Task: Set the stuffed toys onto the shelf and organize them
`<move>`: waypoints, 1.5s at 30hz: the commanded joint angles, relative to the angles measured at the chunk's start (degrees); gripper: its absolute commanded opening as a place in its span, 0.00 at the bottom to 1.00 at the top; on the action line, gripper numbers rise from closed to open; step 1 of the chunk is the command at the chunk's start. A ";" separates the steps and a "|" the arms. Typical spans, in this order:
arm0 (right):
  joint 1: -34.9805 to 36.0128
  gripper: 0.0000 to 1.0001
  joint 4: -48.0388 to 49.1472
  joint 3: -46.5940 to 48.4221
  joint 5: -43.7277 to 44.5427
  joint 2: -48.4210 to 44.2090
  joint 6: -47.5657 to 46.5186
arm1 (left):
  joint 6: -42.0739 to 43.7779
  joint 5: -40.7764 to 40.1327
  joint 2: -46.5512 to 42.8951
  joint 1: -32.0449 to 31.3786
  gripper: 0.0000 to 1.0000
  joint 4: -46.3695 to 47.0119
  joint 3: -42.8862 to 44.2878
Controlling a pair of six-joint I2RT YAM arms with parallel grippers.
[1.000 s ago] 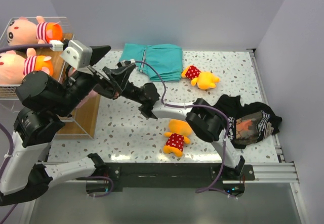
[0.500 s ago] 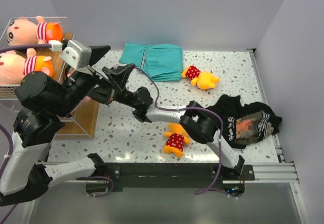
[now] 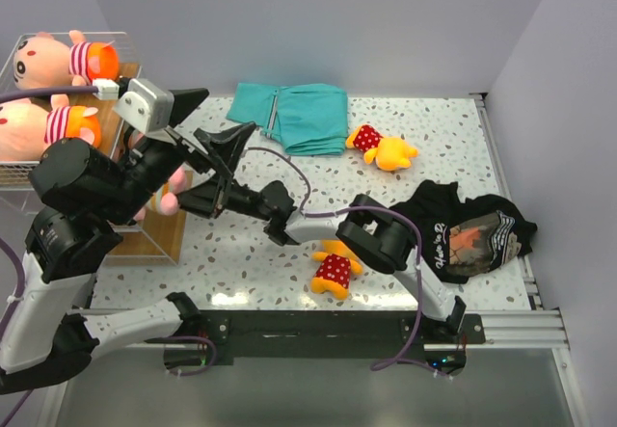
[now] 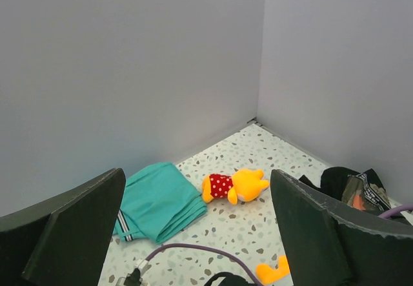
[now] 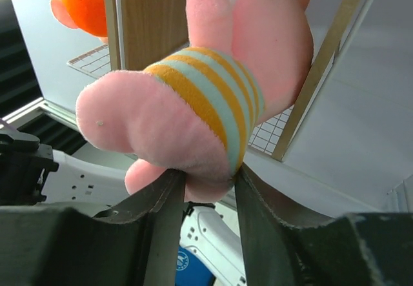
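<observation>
My right gripper (image 3: 200, 198) (image 5: 205, 184) is opening around a pink stuffed toy with an orange and pale blue striped shirt (image 5: 193, 99) (image 3: 172, 178) at the front of the shelf (image 3: 159, 226) (image 5: 151, 15). Two pink striped-shirt toys (image 3: 53, 57) (image 3: 40, 123) lie on the upper tiers. Two orange toys in red dotted dresses lie on the table, one far (image 3: 384, 147) (image 4: 235, 186) and one near (image 3: 335, 264). My left gripper (image 3: 207, 119) (image 4: 197, 176) is open and empty, raised above the right wrist.
A folded teal cloth (image 3: 299, 114) (image 4: 155, 199) lies at the back of the table. A black garment (image 3: 472, 229) (image 4: 352, 186) lies at the right edge. The right arm's purple cable (image 3: 289, 157) loops over the table. Grey walls close the back and right.
My right gripper has moved down and toward the near edge, bringing the pink toy down beside the shelf's lower part. The left arm has hardly moved.
</observation>
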 commanded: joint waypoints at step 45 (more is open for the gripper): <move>1.77 0.26 -14.03 24.60 -1.04 11.83 -9.56 | 2.06 -2.46 0.00 -0.29 1.00 3.74 -3.54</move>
